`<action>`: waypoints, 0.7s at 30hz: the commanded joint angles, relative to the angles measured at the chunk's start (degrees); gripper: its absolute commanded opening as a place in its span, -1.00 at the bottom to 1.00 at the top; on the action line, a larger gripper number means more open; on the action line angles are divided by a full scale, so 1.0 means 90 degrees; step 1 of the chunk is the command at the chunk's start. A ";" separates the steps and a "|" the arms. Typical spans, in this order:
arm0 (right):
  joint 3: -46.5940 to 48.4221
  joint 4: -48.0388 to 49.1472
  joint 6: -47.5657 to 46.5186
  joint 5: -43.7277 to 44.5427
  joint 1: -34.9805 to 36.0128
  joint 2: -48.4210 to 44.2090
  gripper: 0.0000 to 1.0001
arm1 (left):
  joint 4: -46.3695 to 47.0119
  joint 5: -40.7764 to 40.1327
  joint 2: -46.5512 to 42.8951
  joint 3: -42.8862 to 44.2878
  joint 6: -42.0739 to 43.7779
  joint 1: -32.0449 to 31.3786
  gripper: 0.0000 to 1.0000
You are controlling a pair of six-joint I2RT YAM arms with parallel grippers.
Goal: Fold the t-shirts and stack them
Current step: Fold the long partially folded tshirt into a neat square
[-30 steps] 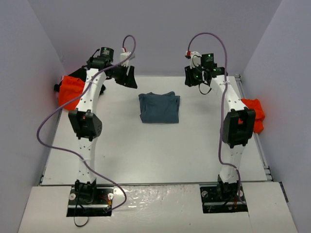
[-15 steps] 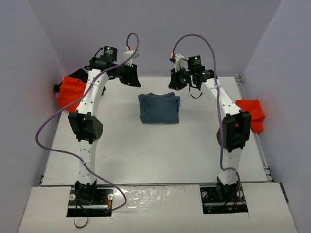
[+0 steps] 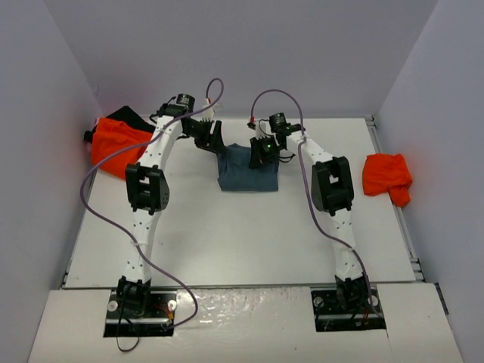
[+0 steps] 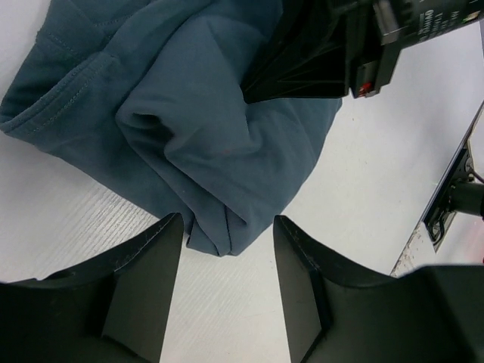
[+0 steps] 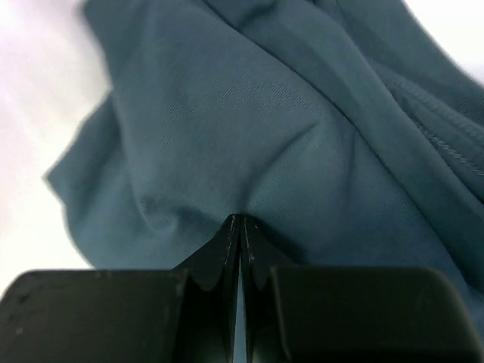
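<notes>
- The slate-blue t-shirt (image 3: 246,177) lies folded on the white table (image 3: 227,234), in the middle of its far half.
- Both arms reach over it — the left one to its far left corner, the right one to its middle.
- The left gripper (image 4: 227,249) has its jaws apart. In the left wrist view a folded corner of the blue cloth lies just in the gap between the two fingers (image 4: 147,265), and the fingers do not press it.
- The right gripper (image 5: 239,224) is closed tight, with its tips down on the blue cloth. Creases run together at the tips, but no cloth is caught between them.
- One orange t-shirt (image 3: 113,142) lies crumpled at the far left edge of the table, with the black t-shirt (image 3: 130,115) touching it behind.
- The other orange t-shirt (image 3: 384,174) lies crumpled at the right edge — well apart from the blue one.
</notes>
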 commanded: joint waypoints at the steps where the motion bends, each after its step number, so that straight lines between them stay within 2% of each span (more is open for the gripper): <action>1: 0.0201 -0.0108 -0.0247 0.0465 0.0061 -0.0036 -1.00 | 0.0081 0.0402 -0.0245 0.0404 0.0003 0.0089 -0.05; 4: 0.0258 -0.0105 -0.0536 0.1061 0.0090 0.0134 -1.00 | 0.0115 0.0418 -0.0281 0.0480 0.0009 0.0043 -0.05; 10: 0.0579 -0.0076 -0.0532 0.0900 0.0225 -0.0119 -1.00 | 0.0091 0.0399 -0.0545 0.0221 0.0033 -0.0018 0.05; 15: 0.0875 -0.0085 -0.0514 0.1040 0.0288 -0.0967 -1.00 | -0.0025 -0.0274 -0.0646 0.0078 0.0047 -0.0094 0.17; 21: 0.0588 -0.0076 -0.0609 0.1416 0.0081 -0.2389 -1.00 | -0.0046 -0.0311 -0.0460 -0.0579 -0.0009 -0.0029 0.18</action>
